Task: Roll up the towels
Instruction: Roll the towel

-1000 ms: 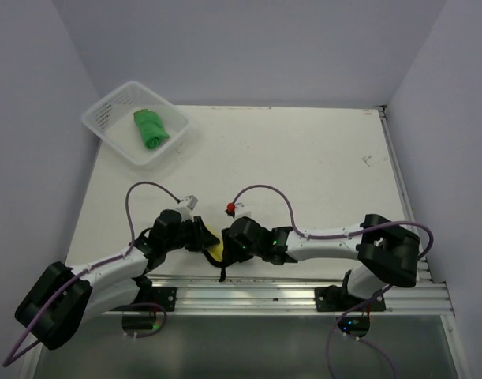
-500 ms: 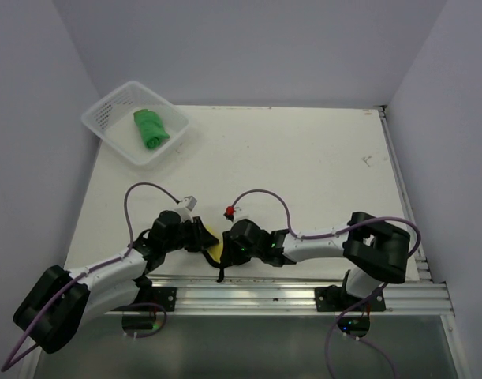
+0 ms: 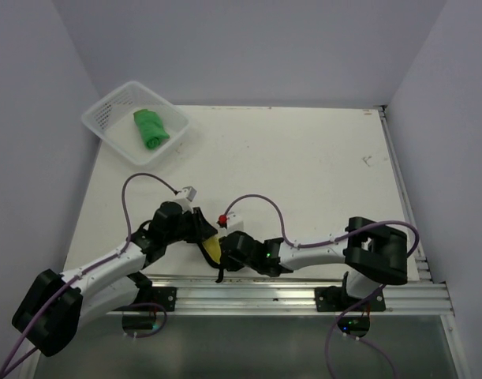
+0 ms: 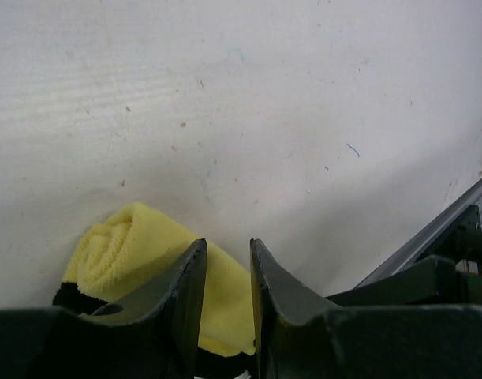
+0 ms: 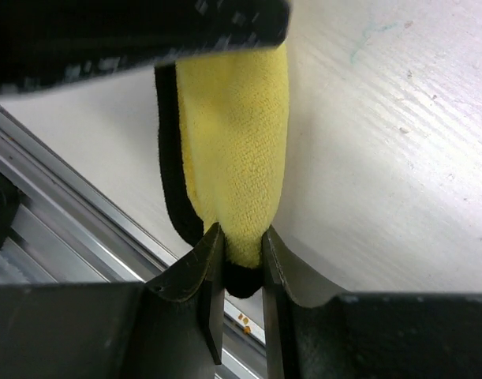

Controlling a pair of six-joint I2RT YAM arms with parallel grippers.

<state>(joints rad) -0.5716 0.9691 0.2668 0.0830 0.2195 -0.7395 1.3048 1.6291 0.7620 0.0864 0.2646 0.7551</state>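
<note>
Right tool (image 5: 241, 234) pinches one end of the yellow towel (image 5: 234, 134); left tool (image 4: 226, 248) grips its roll.

Rolled green cloth towel (image 3: 151, 128) in white plastic mesh basket (image 3: 105, 117), far left on the worktop (image 3: 304, 174); yellow-and-black cloth towel (image 3: 213, 246) at its near edge

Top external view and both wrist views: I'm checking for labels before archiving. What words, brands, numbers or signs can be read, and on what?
No text is readable in any view.
Dark scribble on the white table: too small to read.
Small white cable tag: too small to tell.
White plastic mesh basket, rolled green towel, black-backed yellow towel: no markings seen.
</note>
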